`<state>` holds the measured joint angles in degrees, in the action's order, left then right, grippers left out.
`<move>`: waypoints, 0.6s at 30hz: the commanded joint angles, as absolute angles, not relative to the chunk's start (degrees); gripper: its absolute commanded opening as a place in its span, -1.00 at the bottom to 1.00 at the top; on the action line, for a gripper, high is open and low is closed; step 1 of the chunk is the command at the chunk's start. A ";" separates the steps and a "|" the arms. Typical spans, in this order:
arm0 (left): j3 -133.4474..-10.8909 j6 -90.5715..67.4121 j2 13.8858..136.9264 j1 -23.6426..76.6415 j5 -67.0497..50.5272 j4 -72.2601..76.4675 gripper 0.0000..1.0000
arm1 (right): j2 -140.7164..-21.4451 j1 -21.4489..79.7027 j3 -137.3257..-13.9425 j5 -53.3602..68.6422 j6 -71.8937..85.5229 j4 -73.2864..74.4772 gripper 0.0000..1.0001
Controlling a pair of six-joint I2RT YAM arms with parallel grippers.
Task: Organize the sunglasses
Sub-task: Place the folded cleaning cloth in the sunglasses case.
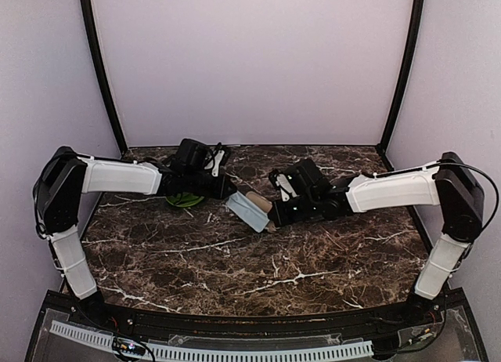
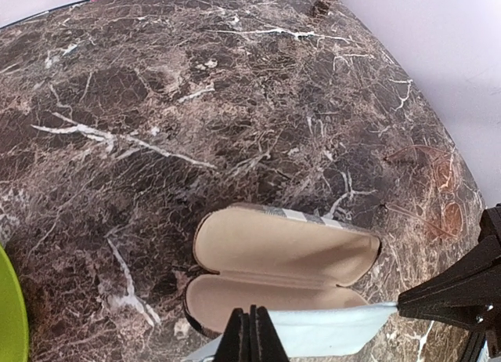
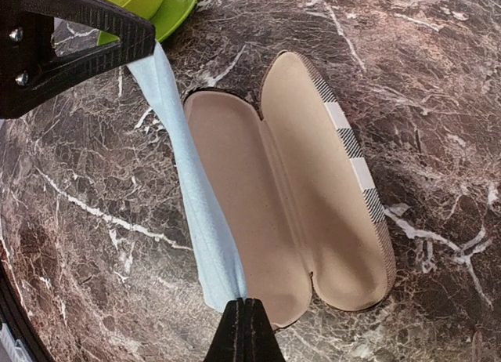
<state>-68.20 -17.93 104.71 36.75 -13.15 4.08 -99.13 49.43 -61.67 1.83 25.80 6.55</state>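
The left gripper (image 2: 250, 319) and the right gripper (image 3: 244, 311) are both pressed together, each pinching one end of a pale blue cloth (image 3: 192, 190) stretched along one long edge of the open case (image 3: 313, 190). Beyond the case, apart from it, lie the sunglasses (image 2: 427, 191) (faint, brown on brown marble). They look light, thin and easy to scratch, so I would take them by the bridge, not the lenses. Only the left wrist view shows them.

An open glasses case (image 3: 313, 182) lies on the marble table (image 1: 235, 260). A green dish (image 1: 186, 199) lies left of the case, and sunglasses (image 2: 438, 174) lie near the case.
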 commanded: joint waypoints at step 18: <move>-75.43 -15.41 111.99 36.86 -13.76 1.15 -1.00 | -104.19 46.64 -62.32 4.47 24.96 5.31 -1.00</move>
